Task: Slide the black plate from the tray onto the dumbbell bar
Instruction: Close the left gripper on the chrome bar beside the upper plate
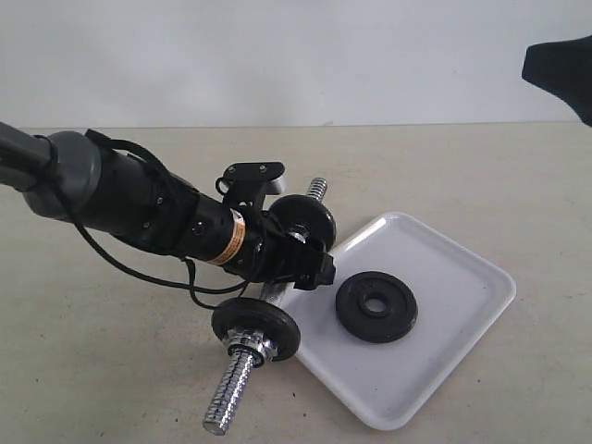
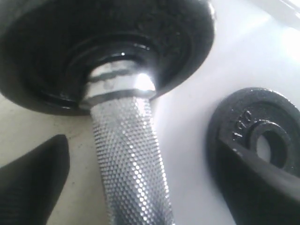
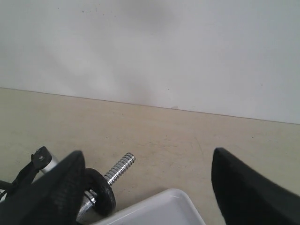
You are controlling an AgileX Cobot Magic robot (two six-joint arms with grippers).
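Observation:
The dumbbell bar [image 1: 239, 370] lies on the table just left of the tray [image 1: 444, 361], one small black disc [image 1: 254, 326] near each end. My left gripper [image 1: 294, 257] is open and low over the knurled middle [image 2: 129, 159], one finger [image 2: 28, 183] on each side with gaps to the chrome. The black plate [image 1: 376, 306] lies flat on the tray, hub ring up; in the left wrist view this plate [image 2: 262, 126] shows just past the other finger [image 2: 262, 187]. My right gripper [image 3: 147, 154] hangs open and empty, high at the far right [image 1: 564, 65].
The tray's far corner [image 3: 164, 206] and the bar's far threaded end [image 3: 121, 168] with its disc [image 3: 101, 194] show below the right gripper. A pale wall stands behind the beige table [image 1: 111, 370]. The left arm's cables loop down beside the bar.

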